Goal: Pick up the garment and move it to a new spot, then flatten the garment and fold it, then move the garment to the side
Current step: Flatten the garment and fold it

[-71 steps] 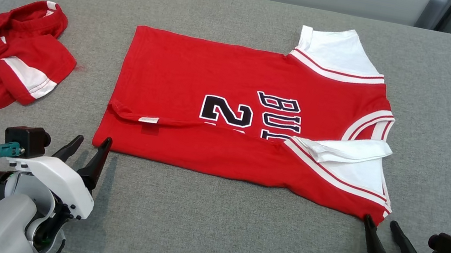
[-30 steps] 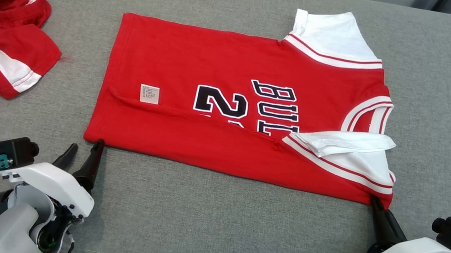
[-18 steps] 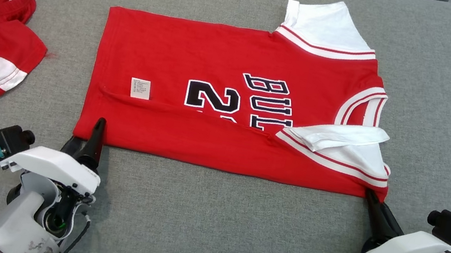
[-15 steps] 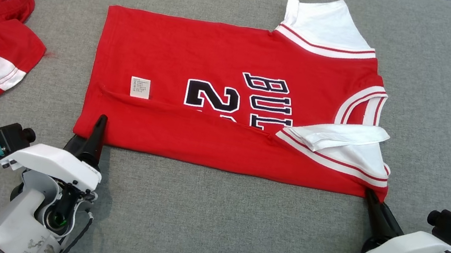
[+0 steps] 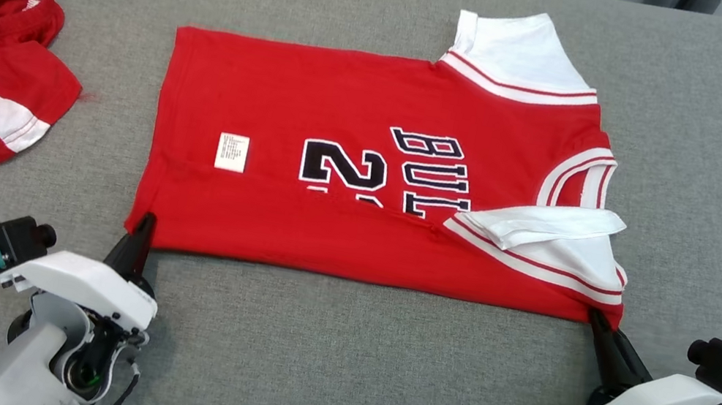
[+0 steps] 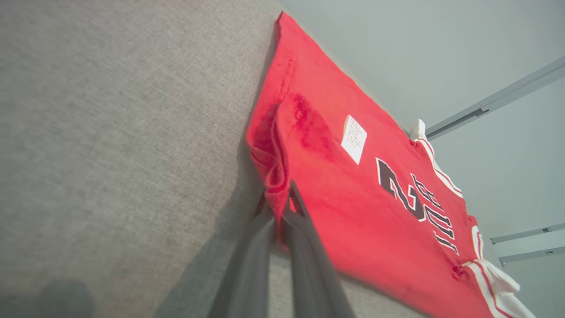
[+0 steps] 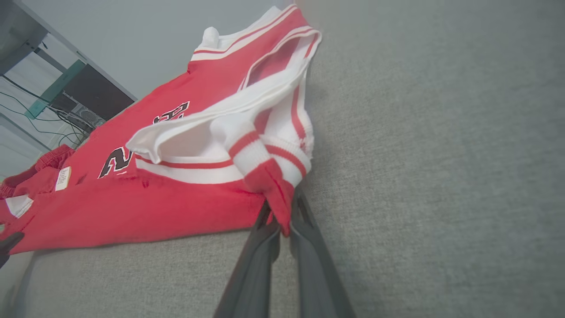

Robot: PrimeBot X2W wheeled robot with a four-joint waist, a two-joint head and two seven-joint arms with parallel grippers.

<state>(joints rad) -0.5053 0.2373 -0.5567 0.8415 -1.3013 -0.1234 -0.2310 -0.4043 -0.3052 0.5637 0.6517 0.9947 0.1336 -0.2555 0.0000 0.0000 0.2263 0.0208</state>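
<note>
I am clamping my left gripper (image 5: 139, 228) on the near hem corner of the red jersey (image 5: 320, 99) and my right gripper (image 5: 596, 322) on its near shoulder corner, the jersey lying spread on the grey tabletop (image 5: 340, 362). I am still straightening it, I judge: the next move calls for drawing both corners back toward me, low along the table, and letting go.

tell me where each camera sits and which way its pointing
Head view: on the head, looking forward and down at the red jersey on the grey surface; left gripper and right gripper at the lower corners, each shut on a near corner.
Left wrist view: on the left wrist, looking along its two fingers over the hem end.
Right wrist view: on the right wrist, looking along its fingers over the sleeve end.
Shared: all three show the white label.
</note>
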